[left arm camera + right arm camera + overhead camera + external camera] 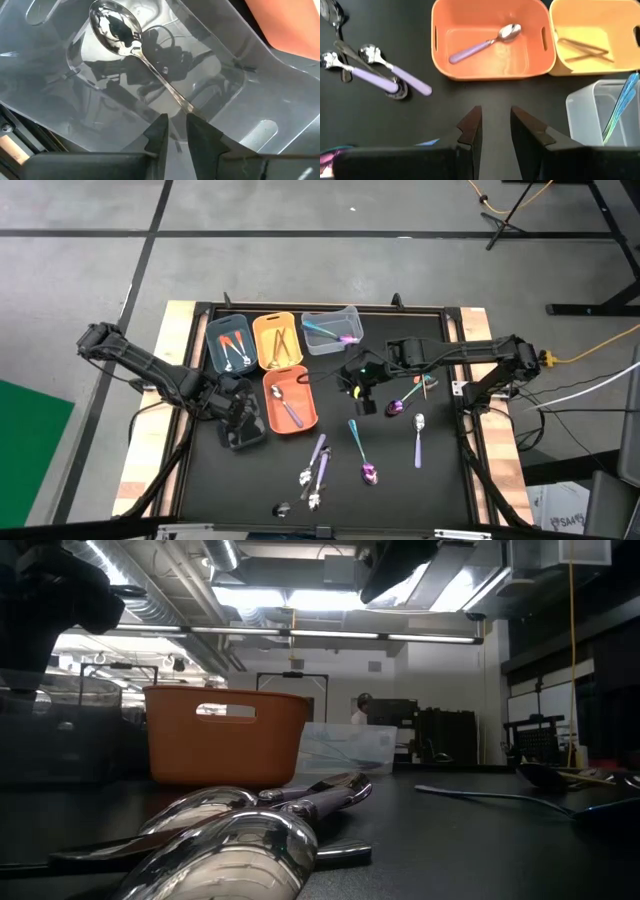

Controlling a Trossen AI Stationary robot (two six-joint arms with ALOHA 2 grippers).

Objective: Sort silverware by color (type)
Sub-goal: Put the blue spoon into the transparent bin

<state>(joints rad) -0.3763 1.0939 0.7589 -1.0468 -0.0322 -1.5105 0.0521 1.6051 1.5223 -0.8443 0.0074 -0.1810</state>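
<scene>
Black table (400, 490) carries coloured bins. Left end effector (175, 131), parted, hangs over the clear bin (235, 85), silver spoon (135, 45) apparently released inside. Right end effector (495, 125), open and empty, should fetch another from the loose silverware (370, 455).

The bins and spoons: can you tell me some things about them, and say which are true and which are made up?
1. The orange bin holds a spoon with a lilac handle. True.
2. The yellow bin is empty. False: thin golden pieces lie in it.
3. A silver spoon lies in the dark clear bin under the left tool. True.
4. The right tool holds a fork. False: it is open and holds nothing.
</scene>
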